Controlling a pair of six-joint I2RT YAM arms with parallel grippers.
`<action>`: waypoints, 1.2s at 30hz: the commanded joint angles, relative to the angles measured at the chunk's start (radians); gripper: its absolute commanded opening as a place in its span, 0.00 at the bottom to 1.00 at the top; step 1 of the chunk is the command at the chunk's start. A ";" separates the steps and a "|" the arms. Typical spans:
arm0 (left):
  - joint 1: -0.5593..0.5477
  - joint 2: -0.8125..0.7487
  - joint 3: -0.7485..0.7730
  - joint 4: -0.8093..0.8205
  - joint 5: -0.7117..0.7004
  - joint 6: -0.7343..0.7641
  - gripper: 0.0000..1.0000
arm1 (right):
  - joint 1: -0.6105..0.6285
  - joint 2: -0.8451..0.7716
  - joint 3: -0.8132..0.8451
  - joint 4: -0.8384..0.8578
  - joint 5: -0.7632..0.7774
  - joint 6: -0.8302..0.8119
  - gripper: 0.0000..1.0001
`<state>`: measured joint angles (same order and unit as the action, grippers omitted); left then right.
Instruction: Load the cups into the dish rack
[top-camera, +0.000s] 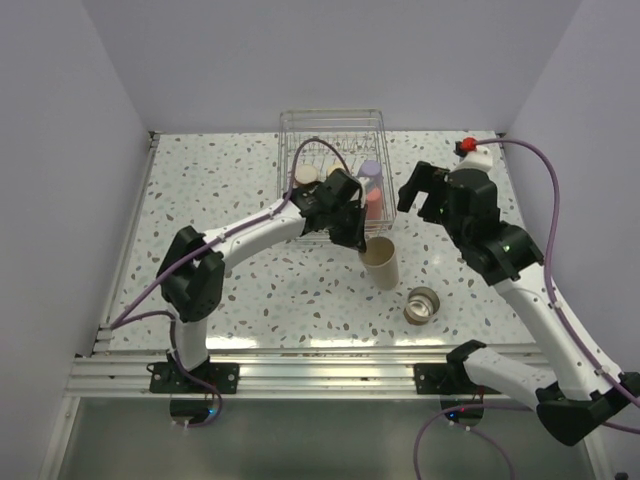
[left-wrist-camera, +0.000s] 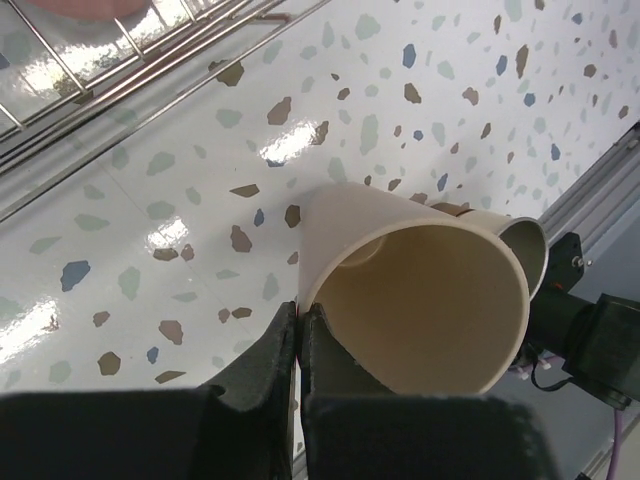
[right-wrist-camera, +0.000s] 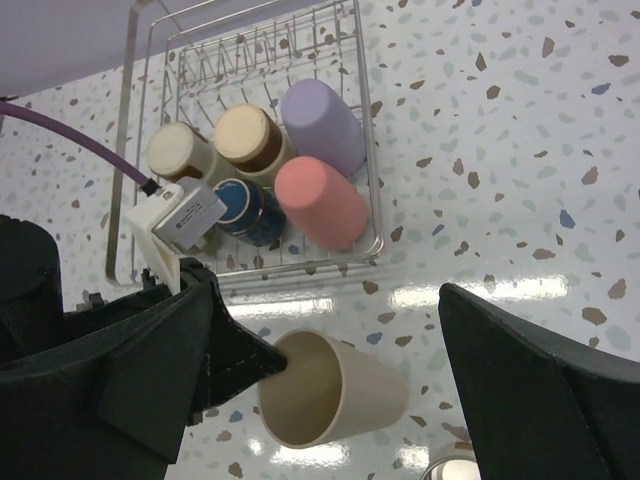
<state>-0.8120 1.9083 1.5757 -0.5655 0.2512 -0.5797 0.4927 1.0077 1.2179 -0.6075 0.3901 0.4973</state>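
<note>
The tan cup (top-camera: 381, 262) is tilted just in front of the dish rack (top-camera: 333, 113), and our left gripper (top-camera: 362, 243) pinches only its thin rim. With such a small pinch it could slip, or swing and bump the pink cup (right-wrist-camera: 320, 205) inside. Our right gripper (top-camera: 425, 195) is wide open beside the rack, holding nothing.

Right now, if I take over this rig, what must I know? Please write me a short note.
Left gripper: shut on the rim of the tan cup. The cup is tilted, just on the near side of the rack, not inside it.
Right gripper: open and empty, beside the rack.
Done: five cups show in the rack: lavender cup, coral cup, dark cup, beige-topped cup, second beige-topped cup.
Left: the tan cup, then the metal cup on the table. No other cup is in view.
</note>
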 joint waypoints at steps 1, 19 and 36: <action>0.036 -0.127 0.086 -0.024 0.012 0.009 0.00 | 0.001 0.022 0.115 0.006 -0.059 0.026 0.99; 0.609 -0.321 -0.255 1.589 0.528 -1.122 0.00 | -0.071 0.374 0.310 0.866 -0.599 0.725 0.99; 0.593 -0.272 -0.261 1.675 0.379 -1.146 0.00 | -0.020 0.568 0.443 0.968 -0.631 0.837 0.86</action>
<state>-0.2062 1.6348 1.3106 1.0294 0.6735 -1.7149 0.4530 1.5543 1.6146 0.3298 -0.2272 1.3216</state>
